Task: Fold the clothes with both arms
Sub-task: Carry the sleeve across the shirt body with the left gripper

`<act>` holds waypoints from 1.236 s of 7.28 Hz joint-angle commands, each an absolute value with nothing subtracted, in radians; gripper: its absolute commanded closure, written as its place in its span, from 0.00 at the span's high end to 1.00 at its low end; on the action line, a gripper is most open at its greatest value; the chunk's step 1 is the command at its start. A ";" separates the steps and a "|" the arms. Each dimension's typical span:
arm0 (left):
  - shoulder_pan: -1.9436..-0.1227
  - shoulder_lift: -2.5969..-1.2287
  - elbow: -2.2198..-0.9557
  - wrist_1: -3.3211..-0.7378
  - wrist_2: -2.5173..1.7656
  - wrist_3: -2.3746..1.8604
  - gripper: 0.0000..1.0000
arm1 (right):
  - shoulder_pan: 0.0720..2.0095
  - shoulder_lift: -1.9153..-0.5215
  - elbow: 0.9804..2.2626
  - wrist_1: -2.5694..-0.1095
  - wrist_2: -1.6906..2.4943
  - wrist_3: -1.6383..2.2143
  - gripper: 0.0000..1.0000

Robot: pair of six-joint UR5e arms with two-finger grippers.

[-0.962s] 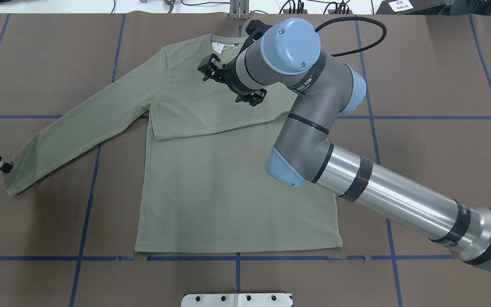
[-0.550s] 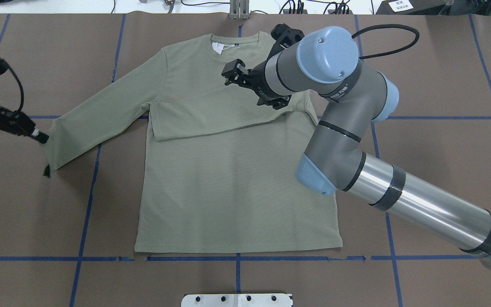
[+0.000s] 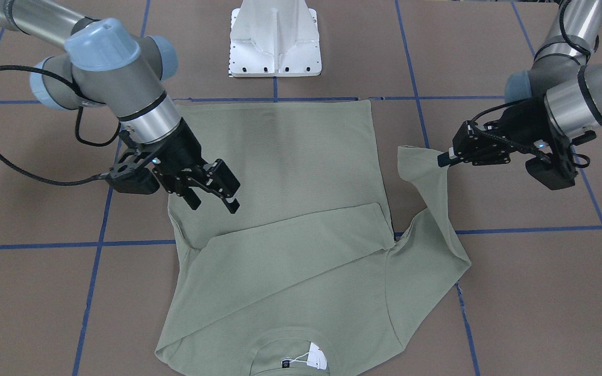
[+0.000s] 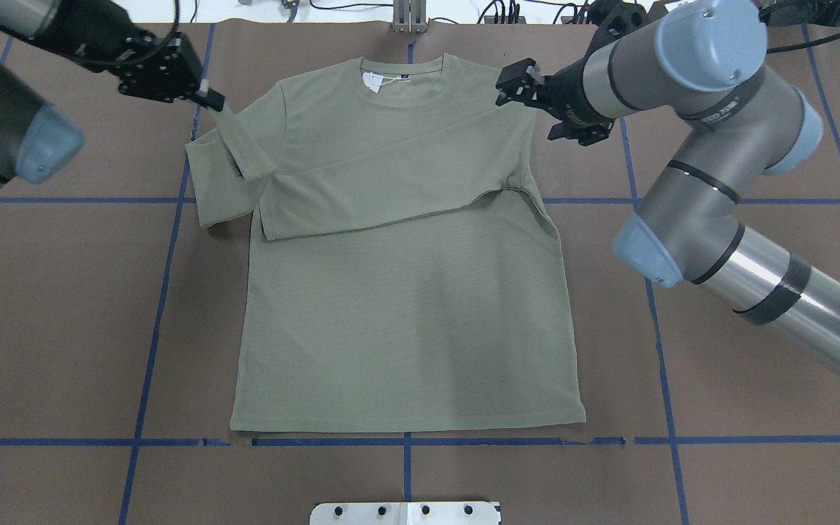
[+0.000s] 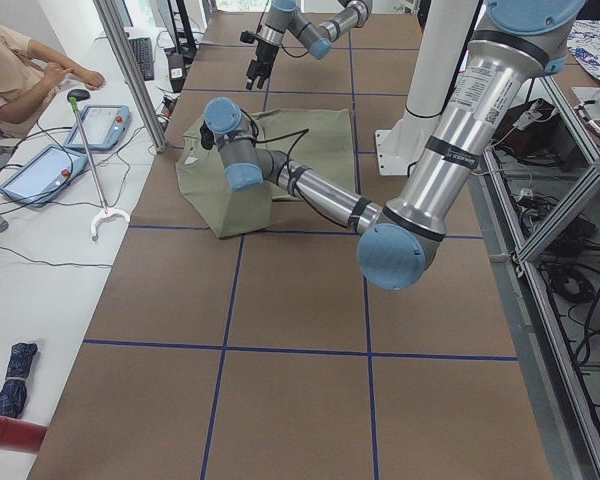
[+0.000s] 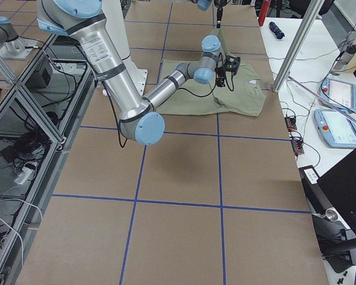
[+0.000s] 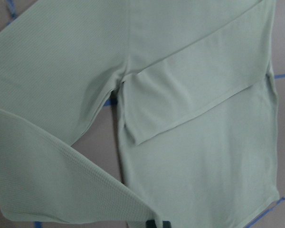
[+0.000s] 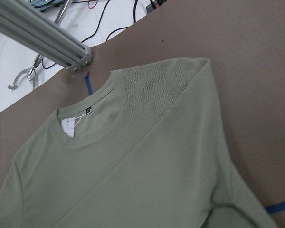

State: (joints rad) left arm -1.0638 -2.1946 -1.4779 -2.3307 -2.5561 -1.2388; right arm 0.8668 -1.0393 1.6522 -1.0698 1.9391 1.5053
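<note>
At the centre of the table [image 4: 55, 328] I log the sage-green shirt [image 4: 405, 313] lying flat, one sleeve folded across it, left gripper [image 3: 443, 158] pinching the other raised cuff, right gripper [image 3: 213, 203] spread empty by the far-right shoulder.

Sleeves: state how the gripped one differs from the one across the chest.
The held sleeve is pinched at its cuff by the left gripper; the folded sleeve has nothing gripping it. The held sleeve is raised beside the body; the folded sleeve lies flat across the chest. Both are green knit.
</note>
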 commanded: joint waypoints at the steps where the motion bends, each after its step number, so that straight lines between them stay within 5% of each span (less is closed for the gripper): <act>1: -0.965 -2.417 -1.263 -2.335 -2.310 -1.300 0.00 | 0.942 -1.109 1.649 -1.072 1.977 1.385 0.99; 5: -0.702 -2.673 -0.946 -2.475 -1.941 -1.511 0.00 | 0.983 -1.176 1.643 -1.072 1.993 1.306 1.00; 8: -0.606 -2.753 -0.836 -2.515 -1.821 -1.529 0.00 | 1.069 -1.193 1.614 -1.072 2.146 1.206 1.00; 9: -0.598 -2.757 -0.793 -2.576 -1.810 -1.529 0.11 | 1.089 -1.196 1.599 -1.071 2.181 1.174 1.00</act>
State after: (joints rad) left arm -0.6178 -2.7475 -0.8385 -2.5228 -1.8367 -1.5270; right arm 1.0640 -1.1915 1.6156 -1.0719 2.1410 1.2142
